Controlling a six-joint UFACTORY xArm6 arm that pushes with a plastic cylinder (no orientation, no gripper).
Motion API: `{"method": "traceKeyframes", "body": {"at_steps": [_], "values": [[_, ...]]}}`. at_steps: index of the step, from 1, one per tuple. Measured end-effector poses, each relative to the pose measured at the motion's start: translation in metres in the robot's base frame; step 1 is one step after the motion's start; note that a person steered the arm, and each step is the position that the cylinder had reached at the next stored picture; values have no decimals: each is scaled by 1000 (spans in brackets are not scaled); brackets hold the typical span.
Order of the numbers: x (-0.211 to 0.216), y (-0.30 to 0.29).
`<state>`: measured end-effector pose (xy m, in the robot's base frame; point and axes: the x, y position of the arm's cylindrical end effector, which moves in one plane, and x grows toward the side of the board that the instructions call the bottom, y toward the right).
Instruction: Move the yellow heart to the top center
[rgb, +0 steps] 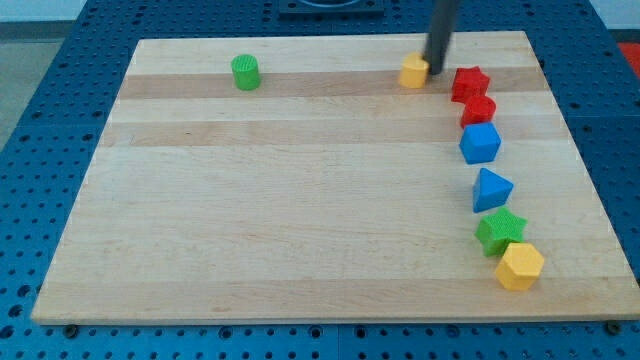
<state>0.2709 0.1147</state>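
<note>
Step in hand: pushing the yellow heart (413, 71) along the upper edge of the worktop (300, 200) toward top centre. The heart sits in the upper part of the frame, right of the middle, close to the worktop's far edge. My tip (437, 70) stands just beside its right flank, touching or all but touching; I cannot tell which. I carry no fingers, only the rod, so there is nothing to spread or pinch.

Judgement: the heart appears somewhat short of centre. The next move calls for a steady push toward the frame's left, kept parallel to the top edge, with my tip held square behind the heart so it does not slip past or turn it off line.

Pose: the rod comes down from the frame's top, nearly upright, tilted slightly.

Other items: red star (469, 83) just right of my tip, apart from it. Below it run a second red block (478, 110), blue cube (480, 143), blue triangle (491, 189), green star (500, 231) and yellow hexagon (520, 266). Green cylinder (245, 72) stands upper left, well clear of the path
</note>
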Motion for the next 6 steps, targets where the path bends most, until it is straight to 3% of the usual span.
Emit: {"method": "traceKeyframes", "body": {"at_steps": [2, 4, 6], "values": [[1, 16], [23, -38], [54, -45]]}}
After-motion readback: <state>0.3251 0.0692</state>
